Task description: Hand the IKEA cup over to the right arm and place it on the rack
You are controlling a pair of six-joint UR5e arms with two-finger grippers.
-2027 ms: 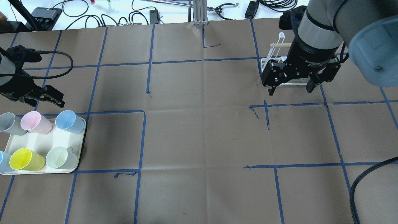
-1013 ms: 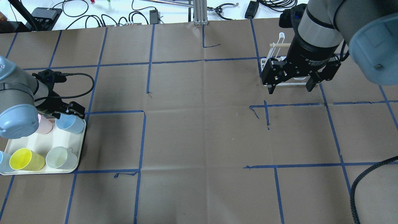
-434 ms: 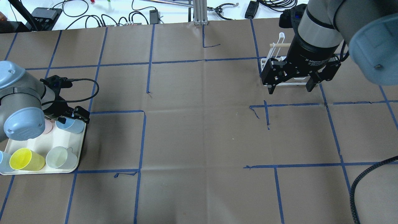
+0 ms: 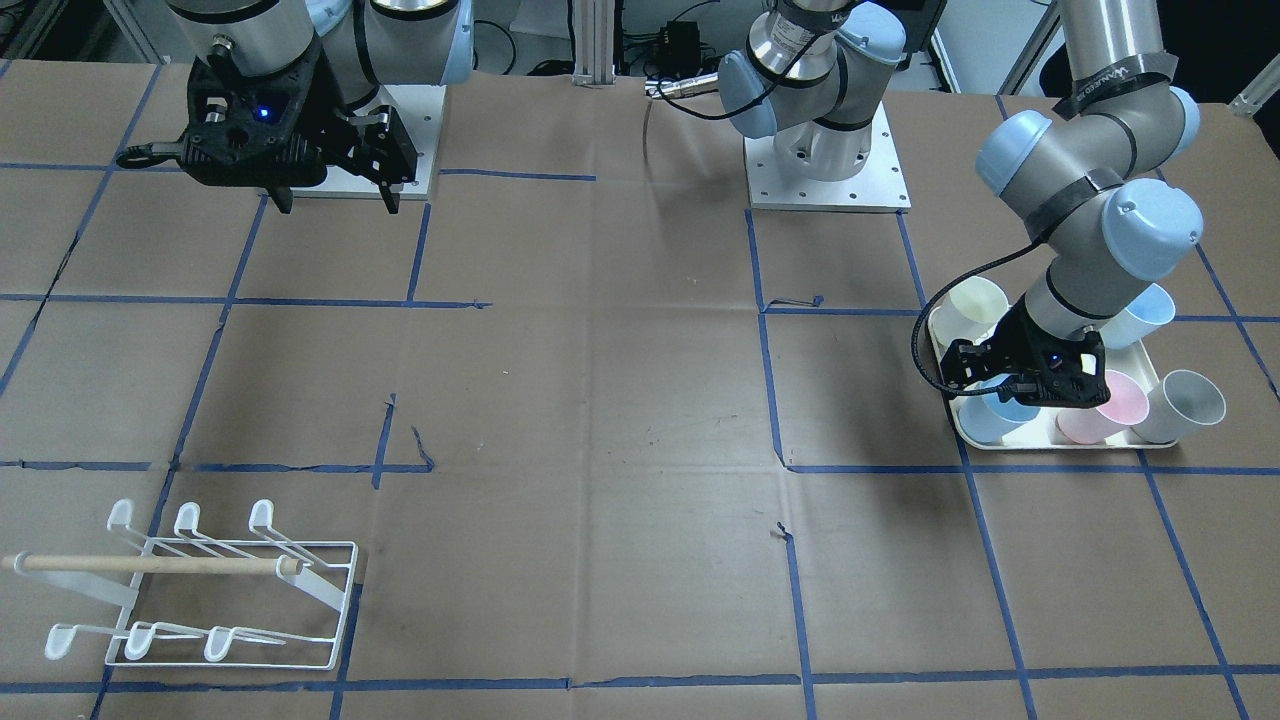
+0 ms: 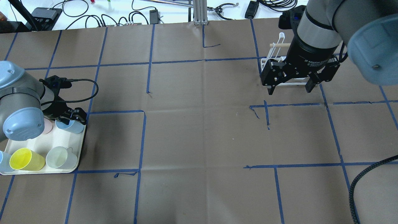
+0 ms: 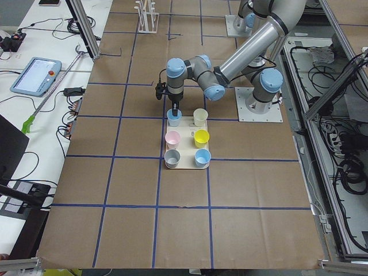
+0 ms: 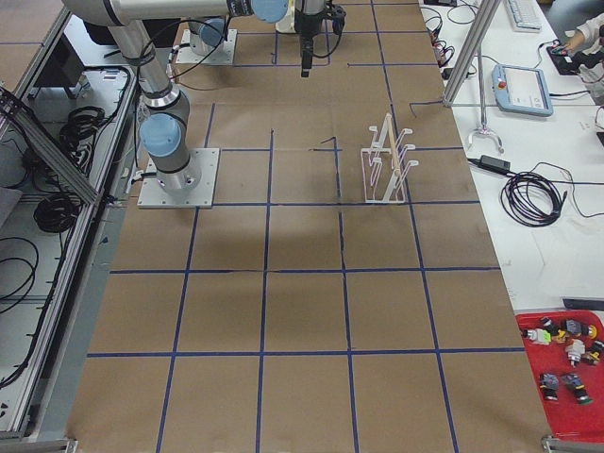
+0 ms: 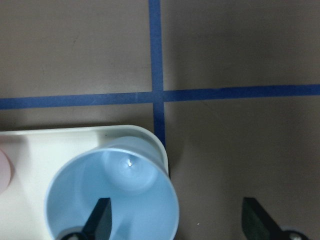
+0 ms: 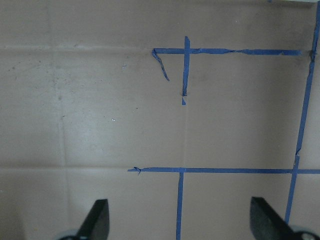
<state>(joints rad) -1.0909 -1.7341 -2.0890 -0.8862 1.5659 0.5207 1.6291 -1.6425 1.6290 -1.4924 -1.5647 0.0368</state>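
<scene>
A light blue cup (image 5: pixel 72 126) (image 8: pixel 112 200) stands upright at the far right corner of the cream tray (image 5: pixel 37 141). My left gripper (image 5: pixel 73 116) (image 8: pixel 177 220) is open over it. In the left wrist view one finger is inside the cup and the other is outside past its right wall. In the front-facing view the same gripper (image 4: pixel 1020 385) sits low on the cup (image 4: pixel 1000 412). My right gripper (image 5: pixel 289 91) (image 4: pixel 338 205) hangs open and empty, high above the table. The white wire rack (image 4: pixel 200 590) (image 5: pixel 275 59) is empty and partly hidden behind it overhead.
Other cups share the tray: yellow (image 5: pixel 26 159), pale green (image 5: pixel 60 157), pink (image 4: pixel 1100 410), grey (image 4: pixel 1185 405) and another light blue (image 4: pixel 1140 315). Blue tape lines grid the brown table (image 5: pixel 202 133). Cables and power bricks lie along the far edge (image 5: pixel 133 15).
My left arm came down over the light blue cup, now covering the pink and grey cups overhead. The right arm has barely moved.
</scene>
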